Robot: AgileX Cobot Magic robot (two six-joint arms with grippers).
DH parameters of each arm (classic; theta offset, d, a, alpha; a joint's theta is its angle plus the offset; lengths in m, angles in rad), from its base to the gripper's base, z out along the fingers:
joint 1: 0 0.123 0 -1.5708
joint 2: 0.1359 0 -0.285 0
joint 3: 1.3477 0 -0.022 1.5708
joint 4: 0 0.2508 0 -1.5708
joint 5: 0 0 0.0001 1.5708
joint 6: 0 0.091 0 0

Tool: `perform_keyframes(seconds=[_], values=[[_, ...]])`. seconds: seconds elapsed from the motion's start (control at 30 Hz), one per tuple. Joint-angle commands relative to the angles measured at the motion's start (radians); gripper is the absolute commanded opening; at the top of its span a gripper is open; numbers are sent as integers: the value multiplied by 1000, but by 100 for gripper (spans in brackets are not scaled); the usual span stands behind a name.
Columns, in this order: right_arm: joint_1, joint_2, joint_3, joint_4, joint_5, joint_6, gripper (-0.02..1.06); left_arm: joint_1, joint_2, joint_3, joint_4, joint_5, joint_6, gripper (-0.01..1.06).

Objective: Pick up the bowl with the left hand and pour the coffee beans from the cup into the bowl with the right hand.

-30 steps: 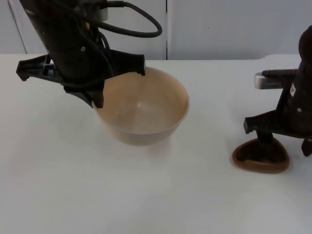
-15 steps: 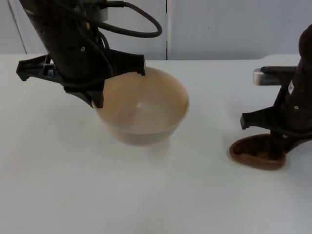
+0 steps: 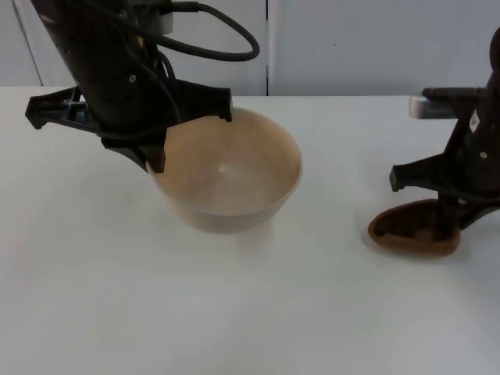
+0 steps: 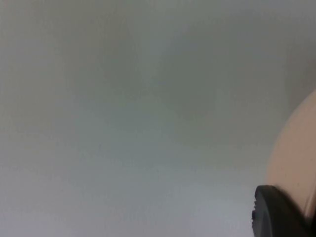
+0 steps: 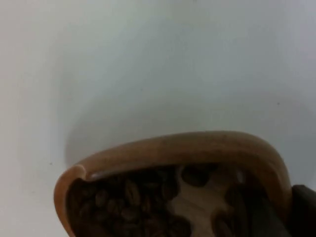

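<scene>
The tan bowl (image 3: 226, 172) hangs at the table's middle left, hollow and showing no beans inside. My left gripper (image 3: 155, 158) is shut on its left rim; the bowl's outer wall (image 4: 296, 158) shows beside a black fingertip (image 4: 276, 215). At the right, a brown cup (image 3: 412, 230) with coffee beans (image 5: 128, 202) in it is tilted, its mouth facing left. My right gripper (image 3: 451, 220) is shut on the cup's right side, and one fingertip (image 5: 303, 210) shows against the cup's rim (image 5: 173, 145).
The white table top (image 3: 234, 312) runs wide and bare in front of the bowl and between bowl and cup. The grey partition wall (image 3: 351, 47) closes the far edge.
My right gripper has closed on the brown cup and raised it a little, tipping its mouth to the left. The left arm and the bowl have not moved.
</scene>
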Motion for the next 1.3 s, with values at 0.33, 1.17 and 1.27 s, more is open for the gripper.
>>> perform_keyframes(seconds=[0.33,1.17,1.27], values=[[0,-194,-7,-4,114,-88,0,-1,-5,-7,9,-4,-4,0],[0,-264,-441,45,591,-315,0,-1,-5,-7,13,-4,-4,0],[3,-264,-449,45,591,-315,0,-1,-5,-7,13,-4,-4,0]])
